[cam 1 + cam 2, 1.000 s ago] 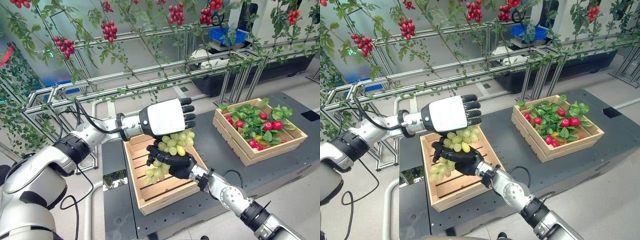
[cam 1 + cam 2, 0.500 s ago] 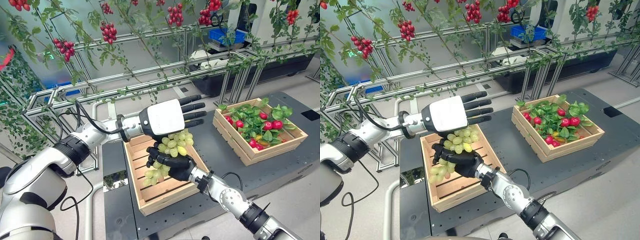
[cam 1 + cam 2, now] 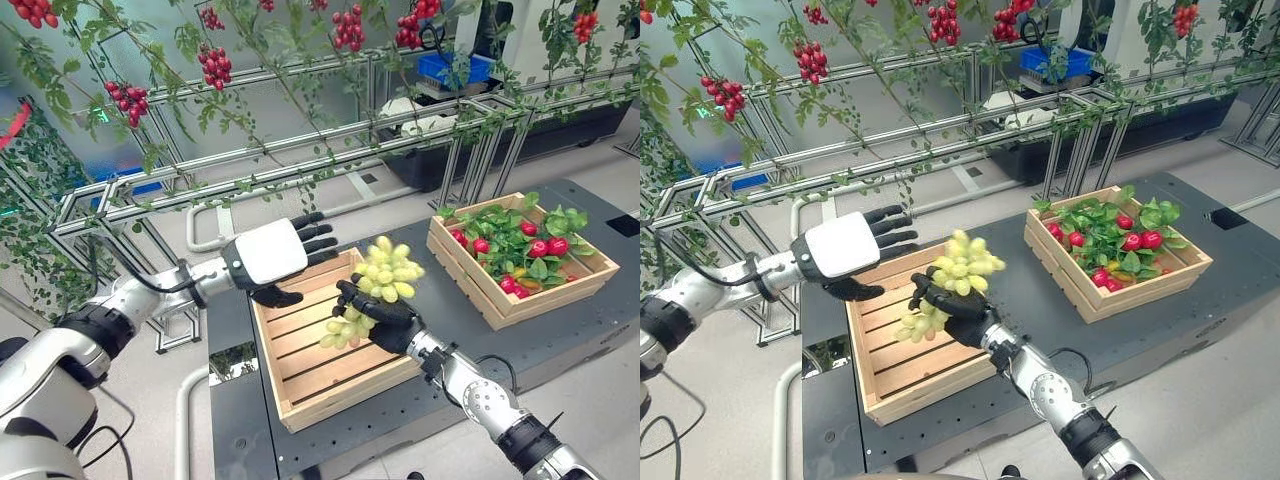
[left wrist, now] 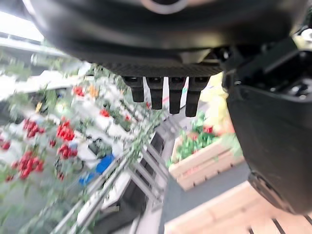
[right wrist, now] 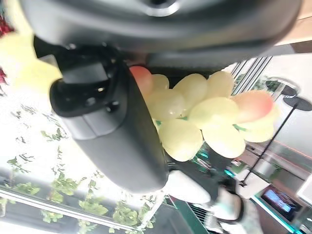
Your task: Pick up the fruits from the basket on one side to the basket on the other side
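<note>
The right hand [image 3: 385,318] was clenched round the grape bunch [image 3: 382,272], holding it just above the near crate [image 3: 300,395]'s right rim. The left hand [image 3: 270,254] hung released over that crate's far corner. Still ahead, I'd say: the carry across to the far crate [image 3: 495,305] of red fruit [image 3: 552,248]. The grapes were pale green, plump, trailing loosely below the fingers.

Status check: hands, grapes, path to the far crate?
Right hand shut on green grape bunch, lifted above near crate. Left hand open, holding nothing. Far crate holds red fruit and leaves; nothing between crates.
</note>
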